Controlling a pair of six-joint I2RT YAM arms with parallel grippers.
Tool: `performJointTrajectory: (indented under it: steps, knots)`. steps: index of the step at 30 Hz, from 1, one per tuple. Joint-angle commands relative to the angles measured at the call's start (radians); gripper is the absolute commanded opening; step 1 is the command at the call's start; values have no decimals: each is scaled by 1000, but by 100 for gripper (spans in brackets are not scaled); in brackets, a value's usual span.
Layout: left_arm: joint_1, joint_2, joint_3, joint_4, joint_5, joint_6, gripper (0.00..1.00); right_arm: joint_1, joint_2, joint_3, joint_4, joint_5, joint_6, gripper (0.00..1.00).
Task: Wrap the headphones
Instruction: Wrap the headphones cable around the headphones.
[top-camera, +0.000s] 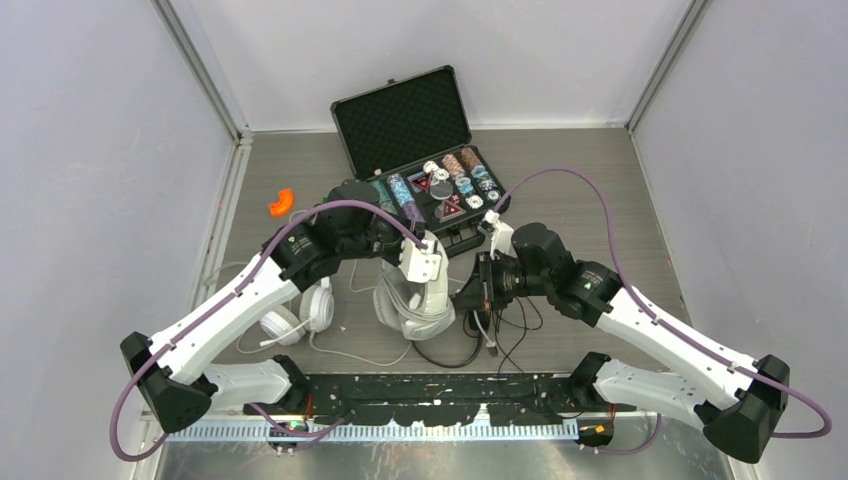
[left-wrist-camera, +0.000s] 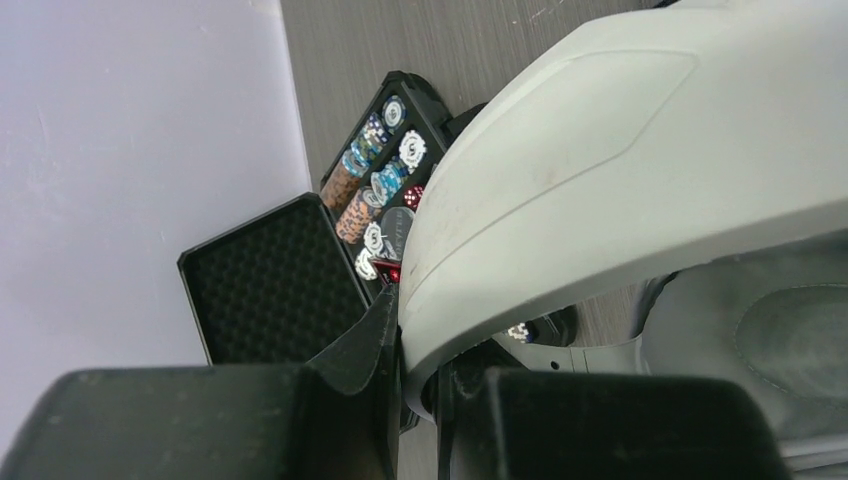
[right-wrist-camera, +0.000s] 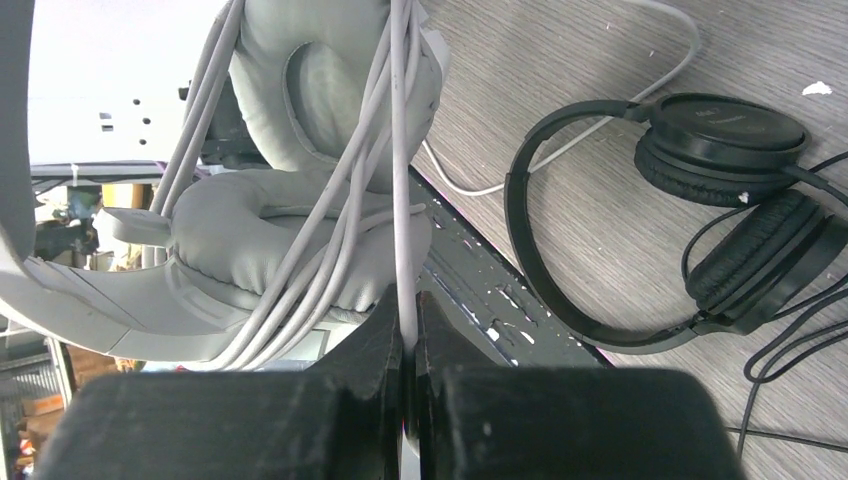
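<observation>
Winding cord onto the grey headset held between 2 end effectors

From where I stand, the left end effector (left-wrist-camera: 412, 362) has its fingers nearly together, nipped on the edge of the headband (left-wrist-camera: 600, 150) of the white-grey over-ear headphones (top-camera: 415, 312). The right end effector (right-wrist-camera: 410, 322) is closed just as narrowly on a single strand of the grey cord (right-wrist-camera: 400, 200).

The coming move turns on that strand. It runs straight ahead of the right fingertips and up across the 2 ear cushions (right-wrist-camera: 300, 90), where several turns already lie side by side. So the headset sits directly in front of the right end effector and close to it, with the cushions' long side lying across the line of the cord. I judge the right arm is the one to carry the next loop round, while the left only steadies the headband.

Below the right end effector, the black on-ear pair (right-wrist-camera: 740, 200) lies flat on the tabletop (right-wrist-camera: 560, 80), its cord loose. The white round-cup pair (top-camera: 300, 315) lies beyond the left arm, apart from both.
</observation>
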Motion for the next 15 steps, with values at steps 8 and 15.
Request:
performJointTrajectory:
  steps: [8,15]
  knots:
    - [44,15,-21,-41,-309,104,0,4,-57,-11,50,-171,-24,0]
    - [44,-1,-47,-3,-295,41,0,4,-47,-42,123,-94,-29,11]
